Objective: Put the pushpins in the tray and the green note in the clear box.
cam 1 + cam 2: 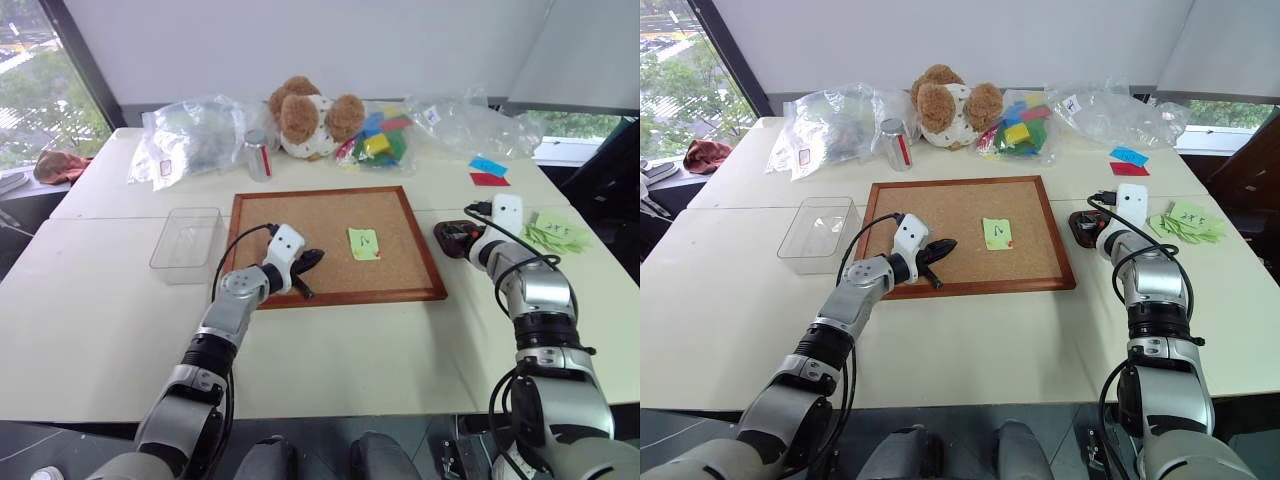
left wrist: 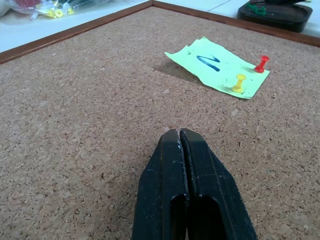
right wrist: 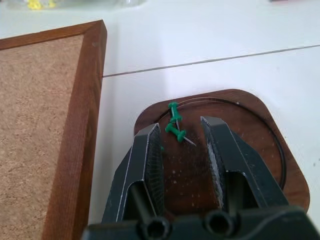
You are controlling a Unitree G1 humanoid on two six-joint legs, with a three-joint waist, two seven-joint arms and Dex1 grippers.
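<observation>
The green note lies on the corkboard, pinned along one edge by a yellow pushpin and a red pushpin. My left gripper rests shut on the cork to the left of the note, with nothing in it. The dark reddish-brown tray sits just off the board's right edge. My right gripper stands open over it. Two green pushpins lie in the tray between and just beyond its fingertips. The clear box stands left of the board.
Along the far edge are a teddy bear, plastic bags, a bag of coloured blocks and a small can. Blue and red slips and a pile of pale green notes lie at the right.
</observation>
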